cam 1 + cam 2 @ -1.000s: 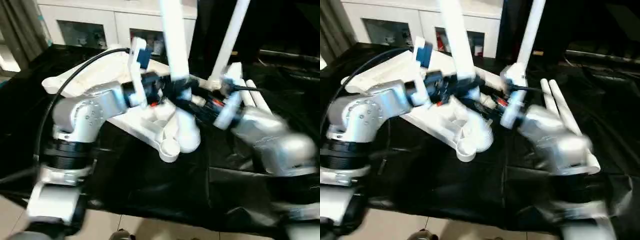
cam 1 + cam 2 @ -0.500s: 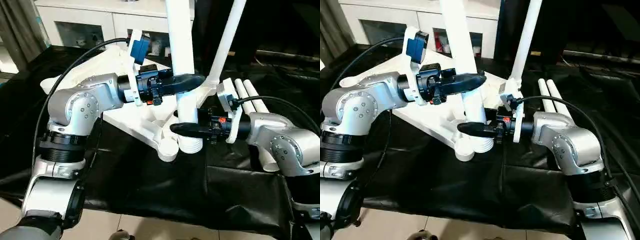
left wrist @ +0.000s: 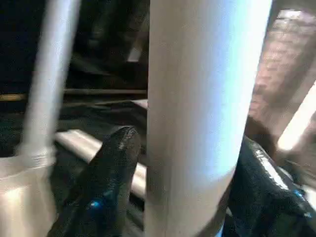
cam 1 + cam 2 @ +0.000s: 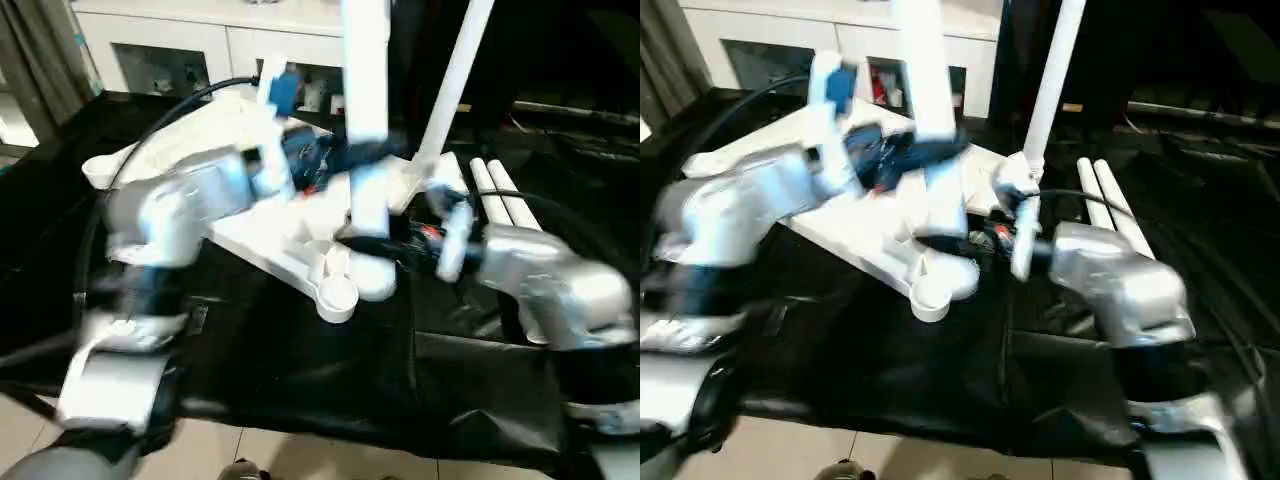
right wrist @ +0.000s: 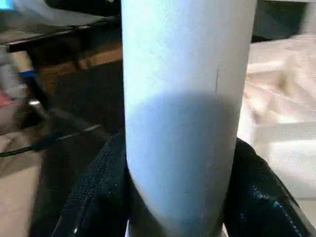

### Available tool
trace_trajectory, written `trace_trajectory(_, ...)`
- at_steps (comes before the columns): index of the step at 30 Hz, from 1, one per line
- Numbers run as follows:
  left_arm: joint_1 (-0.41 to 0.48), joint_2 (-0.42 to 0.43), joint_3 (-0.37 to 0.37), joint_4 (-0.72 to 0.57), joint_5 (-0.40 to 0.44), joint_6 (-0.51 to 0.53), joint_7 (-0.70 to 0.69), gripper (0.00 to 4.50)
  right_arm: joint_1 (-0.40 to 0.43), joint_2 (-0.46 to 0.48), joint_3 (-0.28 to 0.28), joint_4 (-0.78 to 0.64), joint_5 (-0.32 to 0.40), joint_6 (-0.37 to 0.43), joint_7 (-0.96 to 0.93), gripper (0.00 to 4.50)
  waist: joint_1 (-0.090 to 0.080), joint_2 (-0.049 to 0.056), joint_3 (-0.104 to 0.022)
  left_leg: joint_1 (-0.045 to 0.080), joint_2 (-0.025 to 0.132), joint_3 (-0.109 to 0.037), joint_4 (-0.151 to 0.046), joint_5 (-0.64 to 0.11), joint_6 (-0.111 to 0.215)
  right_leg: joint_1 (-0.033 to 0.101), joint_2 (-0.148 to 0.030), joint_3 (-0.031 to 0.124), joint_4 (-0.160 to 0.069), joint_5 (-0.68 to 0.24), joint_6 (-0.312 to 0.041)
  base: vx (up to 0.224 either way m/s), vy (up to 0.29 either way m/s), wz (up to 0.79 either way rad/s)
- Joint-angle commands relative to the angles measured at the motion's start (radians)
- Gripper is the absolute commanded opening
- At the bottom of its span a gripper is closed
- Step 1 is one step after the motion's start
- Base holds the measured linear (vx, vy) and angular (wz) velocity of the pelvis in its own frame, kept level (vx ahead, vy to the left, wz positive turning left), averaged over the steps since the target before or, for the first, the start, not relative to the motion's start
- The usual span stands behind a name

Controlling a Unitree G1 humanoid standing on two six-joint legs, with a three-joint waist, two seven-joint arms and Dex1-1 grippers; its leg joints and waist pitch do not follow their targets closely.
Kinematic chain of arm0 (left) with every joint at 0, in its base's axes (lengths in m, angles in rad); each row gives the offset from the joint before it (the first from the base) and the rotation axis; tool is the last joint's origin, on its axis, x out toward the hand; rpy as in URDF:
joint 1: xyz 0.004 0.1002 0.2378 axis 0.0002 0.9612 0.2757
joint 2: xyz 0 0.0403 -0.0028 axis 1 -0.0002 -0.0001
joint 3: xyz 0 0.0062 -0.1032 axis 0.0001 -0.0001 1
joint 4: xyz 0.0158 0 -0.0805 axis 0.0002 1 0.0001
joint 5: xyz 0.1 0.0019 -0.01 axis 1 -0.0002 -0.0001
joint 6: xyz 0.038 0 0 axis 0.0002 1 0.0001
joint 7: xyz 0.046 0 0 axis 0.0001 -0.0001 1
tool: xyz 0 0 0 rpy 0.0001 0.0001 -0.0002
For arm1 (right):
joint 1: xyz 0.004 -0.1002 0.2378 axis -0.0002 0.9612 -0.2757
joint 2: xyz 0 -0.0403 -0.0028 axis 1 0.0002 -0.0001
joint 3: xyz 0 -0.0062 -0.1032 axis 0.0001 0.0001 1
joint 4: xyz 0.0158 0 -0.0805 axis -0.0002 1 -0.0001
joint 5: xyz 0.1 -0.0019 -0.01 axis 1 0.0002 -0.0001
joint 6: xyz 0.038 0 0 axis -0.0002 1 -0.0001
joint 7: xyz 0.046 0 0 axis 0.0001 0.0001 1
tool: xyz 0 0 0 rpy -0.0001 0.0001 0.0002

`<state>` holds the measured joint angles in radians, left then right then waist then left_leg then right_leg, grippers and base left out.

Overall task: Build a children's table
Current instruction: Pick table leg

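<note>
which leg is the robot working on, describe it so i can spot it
Start at the white tabletop lying upside down on the black cloth. The leg is held in the air near its nearest corner, between both grippers. It is nearer than the other upright leg; two spare legs lie flat.

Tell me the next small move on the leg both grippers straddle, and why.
Probably line the upright leg up with its corner socket. Both the left gripper and right gripper have fingers on either side of it, and its foot still hangs in the air beside the tabletop corner.

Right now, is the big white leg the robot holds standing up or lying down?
Standing up. The leg is held in the air beside the near corner of the upside-down tabletop, with both grippers around it.
</note>
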<state>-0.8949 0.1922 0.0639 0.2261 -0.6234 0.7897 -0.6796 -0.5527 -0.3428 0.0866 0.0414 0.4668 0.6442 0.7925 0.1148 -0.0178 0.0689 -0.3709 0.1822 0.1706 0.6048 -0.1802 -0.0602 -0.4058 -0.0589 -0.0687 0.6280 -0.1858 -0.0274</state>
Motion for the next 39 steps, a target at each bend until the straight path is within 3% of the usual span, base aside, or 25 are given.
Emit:
trace_trajectory(1, -0.002, -0.021, 0.01, 0.007, 0.033, -0.007, 0.09, 3.11, -0.009, 0.016, -0.007, -0.02, -0.004, -0.028, -0.029, 1.91, 0.003, -0.005, -0.082, 0.006, 0.038, -0.012, -0.058, -0.093, -0.004, 0.068, -0.081, 0.052, -0.075, -0.16, -0.165, 0.0, 0.0, 0.0)
trace_trajectory(2, 0.001, -0.03, 0.015, 0.005, 0.027, -0.007, 0.099, 3.16, -0.008, 0.022, -0.007, -0.019, -0.004, -0.028, -0.035, 1.91, 0.004, -0.008, -0.083, 0.003, 0.035, -0.011, -0.058, -0.086, 0.007, 0.071, -0.081, 0.052, -0.073, -0.146, -0.168, 0.0, 0.0, 0.0)
trace_trajectory(6, 0.021, -0.065, 0.019, -0.003, 0.03, -0.005, 0.141, 3.18, 0.003, 0.062, -0.011, -0.012, -0.02, -0.044, -0.091, 1.91, 0.003, -0.006, -0.081, 0.003, 0.036, -0.011, -0.059, -0.086, 0.012, 0.068, -0.08, 0.051, -0.074, -0.143, -0.172, 0.0, 0.0, 0.0)
trace_trajectory(11, 0.007, -0.088, 0.059, 0.017, 0.023, -0.011, 0.198, 2.68, 0.004, 0.086, -0.016, -0.016, -0.033, -0.052, -0.121, 1.91, 0.002, -0.001, -0.082, 0.006, 0.036, -0.012, -0.06, -0.107, 0.005, 0.067, -0.08, 0.052, -0.078, -0.164, -0.165, 0.0, 0.0, 0.0)
trace_trajectory(18, 0.003, -0.087, 0.067, 0.023, 0.029, -0.024, 0.218, 2.09, 0.003, 0.093, -0.018, -0.021, -0.037, -0.057, -0.144, 1.91, 0.001, -0.004, -0.081, 0.006, 0.036, -0.012, -0.061, -0.106, 0.006, 0.068, -0.079, 0.052, -0.078, -0.156, -0.16, 0.0, 0.0, 0.0)
trace_trajectory(21, 0.004, -0.075, 0.051, 0.015, 0.043, -0.028, 0.21, 1.99, -0.002, 0.098, -0.016, -0.014, -0.07, -0.081, -0.171, 1.91, 0.0, -0.008, -0.081, 0.006, 0.036, -0.011, -0.062, -0.107, 0.005, 0.066, -0.08, 0.052, -0.079, -0.165, -0.155, 0.0, 0.0, 0.0)
trace_trajectory(22, 0.005, -0.071, 0.039, 0.009, 0.049, -0.028, 0.201, 1.89, -0.006, 0.103, -0.024, -0.006, -0.061, -0.082, -0.168, 2.61, 0.0, -0.01, -0.08, 0.006, 0.036, -0.011, -0.062, -0.108, 0.005, 0.067, -0.08, 0.052, -0.078, -0.17, -0.154, 0.0, 0.0, 0.0)
trace_trajectory(24, 0.01, -0.058, 0.007, -0.012, 0.05, -0.014, 0.165, 1.88, -0.016, 0.099, -0.045, 0.006, -0.018, -0.055, -0.132, 2.61, 0.001, -0.007, -0.08, 0.007, 0.038, -0.012, -0.063, -0.11, 0.008, 0.065, -0.08, 0.052, -0.078, -0.178, -0.149, 0.0, 0.0, 0.0)
trace_trajectory(28, 0.012, -0.034, -0.044, -0.031, 0.068, -0.01, 0.121, 1.86, -0.025, 0.038, -0.003, 0.001, -0.025, -0.049, -0.039, 3.02, 0.004, -0.01, -0.079, 0.006, 0.037, -0.011, -0.062, -0.102, 0.013, 0.066, -0.08, 0.053, -0.078, -0.174, -0.142, 0.0, 0.0, 0.0)
trace_trajectory(30, 0.009, -0.024, -0.071, -0.04, 0.074, -0.013, 0.089, 1.86, -0.037, -0.005, 0.026, 0.013, -0.038, -0.047, 0.017, 3.06, 0.005, -0.009, -0.08, 0.005, 0.038, -0.011, -0.061, -0.096, 0.016, 0.067, -0.081, 0.052, -0.076, -0.166, -0.148, 0.0, 0.0, 0.0)
trace_trajectory(39, 0.001, -0.011, -0.111, -0.068, 0.066, -0.014, 0.02, 1.86, -0.058, -0.06, 0.063, 0.043, -0.022, 0.001, 0.128, 3.06, 0.005, -0.015, -0.081, 0.004, 0.038, -0.011, -0.058, -0.089, 0.028, 0.068, -0.082, 0.051, -0.075, -0.164, -0.168, 0.0, 0.0, 0.0)
